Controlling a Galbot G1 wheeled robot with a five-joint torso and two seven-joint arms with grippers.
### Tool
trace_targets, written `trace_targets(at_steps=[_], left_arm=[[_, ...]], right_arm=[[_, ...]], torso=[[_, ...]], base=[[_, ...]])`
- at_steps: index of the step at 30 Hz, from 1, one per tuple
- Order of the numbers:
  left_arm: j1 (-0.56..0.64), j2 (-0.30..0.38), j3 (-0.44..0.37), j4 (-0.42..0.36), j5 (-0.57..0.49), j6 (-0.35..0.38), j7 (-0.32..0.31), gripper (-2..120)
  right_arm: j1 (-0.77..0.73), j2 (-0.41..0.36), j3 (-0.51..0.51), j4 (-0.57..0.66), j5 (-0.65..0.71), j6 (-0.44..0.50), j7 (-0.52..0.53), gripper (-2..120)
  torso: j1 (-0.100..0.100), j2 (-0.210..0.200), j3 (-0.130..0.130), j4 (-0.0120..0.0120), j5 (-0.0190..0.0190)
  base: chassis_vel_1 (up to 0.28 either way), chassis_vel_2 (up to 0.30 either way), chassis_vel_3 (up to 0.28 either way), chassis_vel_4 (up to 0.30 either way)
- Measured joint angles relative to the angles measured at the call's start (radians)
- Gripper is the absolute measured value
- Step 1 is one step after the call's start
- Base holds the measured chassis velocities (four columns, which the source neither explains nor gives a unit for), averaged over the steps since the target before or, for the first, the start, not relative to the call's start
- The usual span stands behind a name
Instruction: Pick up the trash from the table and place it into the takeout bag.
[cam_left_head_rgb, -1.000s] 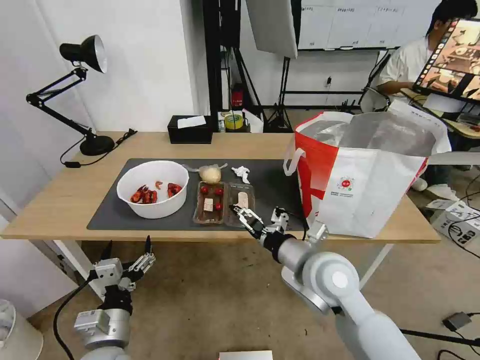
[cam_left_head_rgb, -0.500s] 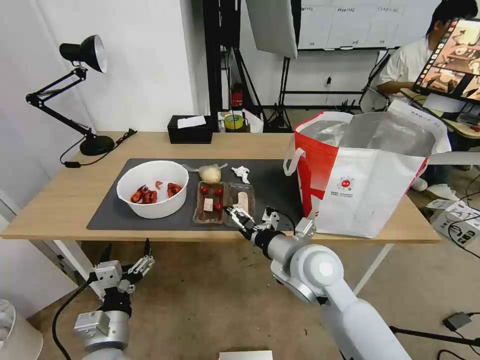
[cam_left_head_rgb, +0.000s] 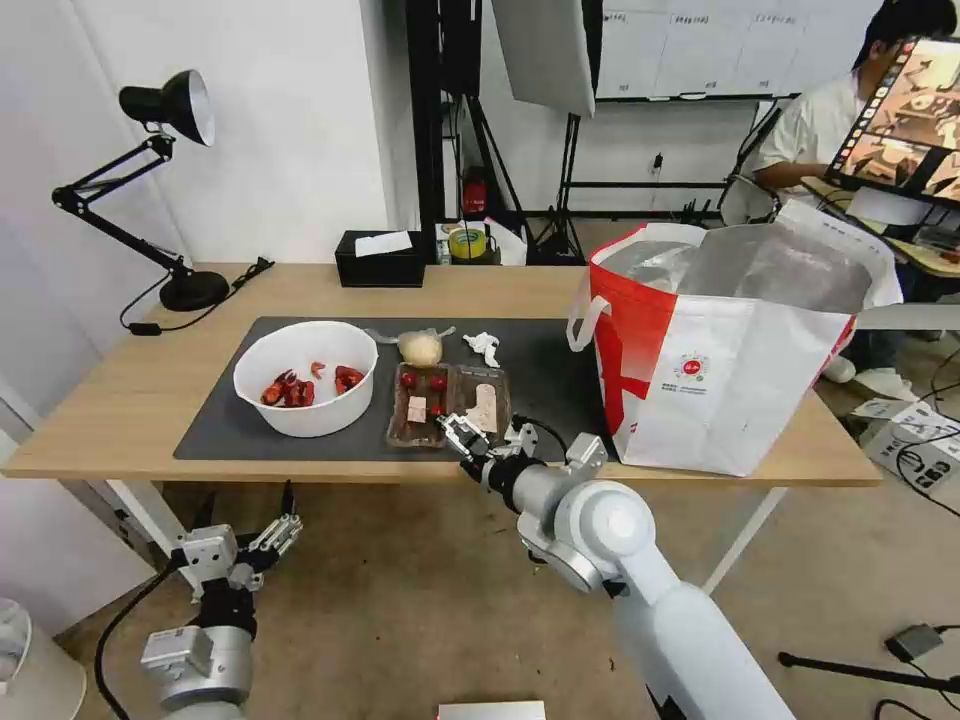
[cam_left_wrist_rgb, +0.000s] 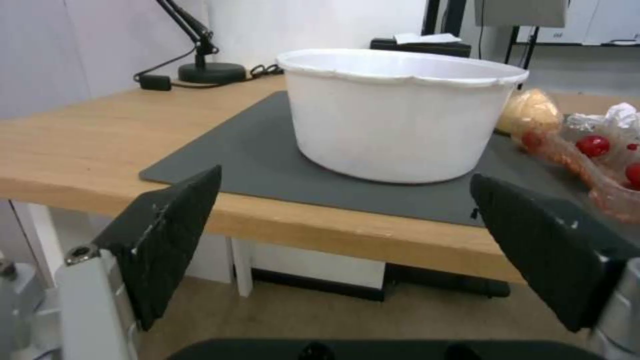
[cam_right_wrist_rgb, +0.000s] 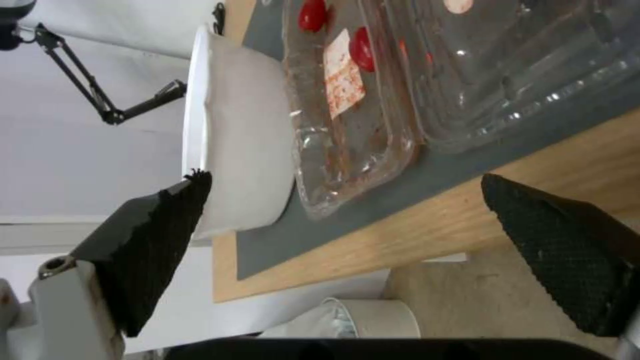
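Note:
On the table (cam_left_head_rgb: 120, 400), a dark mat (cam_left_head_rgb: 215, 425) carries the trash. It is a white bowl (cam_left_head_rgb: 305, 375) with red shellfish scraps, a clear clamshell tray (cam_left_head_rgb: 447, 403) with cherry tomatoes, a clear bag with a pale lump (cam_left_head_rgb: 420, 347) and a crumpled tissue (cam_left_head_rgb: 484, 345). The takeout bag (cam_left_head_rgb: 735, 345) stands open at the table's right end. My right gripper (cam_left_head_rgb: 487, 432) is open at the tray's near edge, and the right wrist view shows the tray (cam_right_wrist_rgb: 427, 75) just beyond its fingers. My left gripper (cam_left_head_rgb: 245, 515) hangs open in front of the table's front edge, facing the bowl (cam_left_wrist_rgb: 400, 115).
A black desk lamp (cam_left_head_rgb: 165, 110) stands at the back left corner with its cord on the tabletop. A black tissue box (cam_left_head_rgb: 380, 258) sits at the back edge. A person sits at a desk behind the takeout bag. Cables and a box lie on the floor to the right.
My right gripper has moved left and forward to the clamshell tray's near edge, staying open. The left gripper has sunk slightly.

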Motion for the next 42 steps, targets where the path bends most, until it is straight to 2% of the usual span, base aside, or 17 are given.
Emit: trace_targets(at_steps=[27, 42], left_arm=[[0.036, 0.013, -0.026, -0.044, -0.011, 0.004, -0.001, 100], [0.034, 0.011, -0.034, -0.04, -0.018, 0.005, -0.001, 100]], right_arm=[[0.026, 0.061, 0.005, -0.041, -0.004, -0.001, 0.064, 100], [0.035, 0.083, 0.009, -0.074, -0.001, -0.002, 0.054, 100]], torso=[[0.0, 0.0, 0.0, 0.0, 0.0001], [0.0, 0.0, 0.0, -0.0001, 0.0]], base=[[0.0, 0.0, 0.0, 0.0], [0.0, 0.0, 0.0, 0.0]])
